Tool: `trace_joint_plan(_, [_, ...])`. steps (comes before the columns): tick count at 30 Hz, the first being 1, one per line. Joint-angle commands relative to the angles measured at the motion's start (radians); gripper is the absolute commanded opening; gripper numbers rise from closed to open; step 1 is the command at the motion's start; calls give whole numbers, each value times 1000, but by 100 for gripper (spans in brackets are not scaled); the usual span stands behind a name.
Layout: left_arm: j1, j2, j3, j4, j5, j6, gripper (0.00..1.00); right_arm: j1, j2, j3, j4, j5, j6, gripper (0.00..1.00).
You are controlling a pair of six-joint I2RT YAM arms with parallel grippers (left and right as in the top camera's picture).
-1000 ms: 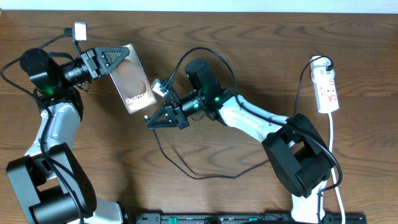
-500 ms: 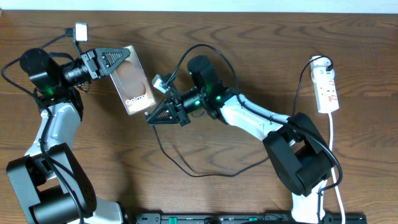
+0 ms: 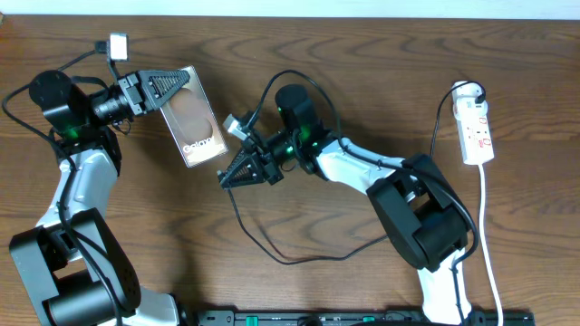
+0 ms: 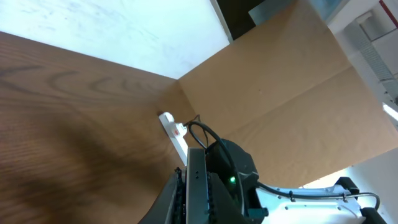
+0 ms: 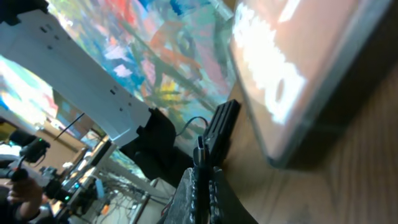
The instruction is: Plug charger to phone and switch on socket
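Pinching charger [image 5: 199, 151] tip in right fingers [image 3: 225, 178] | clamping phone [image 3: 195, 122] at its 11 o'clock end in left fingers [image 3: 179, 84] | facing phone's near end at 10 o'clock, long axis running 11-to-5

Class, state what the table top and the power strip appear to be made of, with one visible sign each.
Table top: wood or wood-look laminate, matt brown, with flowing grain lines. Power strip: probably moulded plastic, smooth white, uniform casing.

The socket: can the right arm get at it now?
Probably yes: nothing stands between the right gripper and the socket, which lies near that arm's base. But the gripper is shut on the charger.
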Motion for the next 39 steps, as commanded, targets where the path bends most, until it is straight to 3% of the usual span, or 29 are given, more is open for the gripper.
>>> trace_joint_plan(1, [2,-13,19,10,15,-19,8,14,-5,2,6,-20,14,1])
trace_joint_plan(7, [2,-13,19,9,11,-20,7,13,-5,2,27,35,26,1])
trace_joint_plan(15, [1,-13,19,9,4,-20,7,15,-5,2,170,122,167,1])
trace_joint_plan(39, [0,-13,19,10,-17,-87,7,16,-5,2,173,127,166,1])
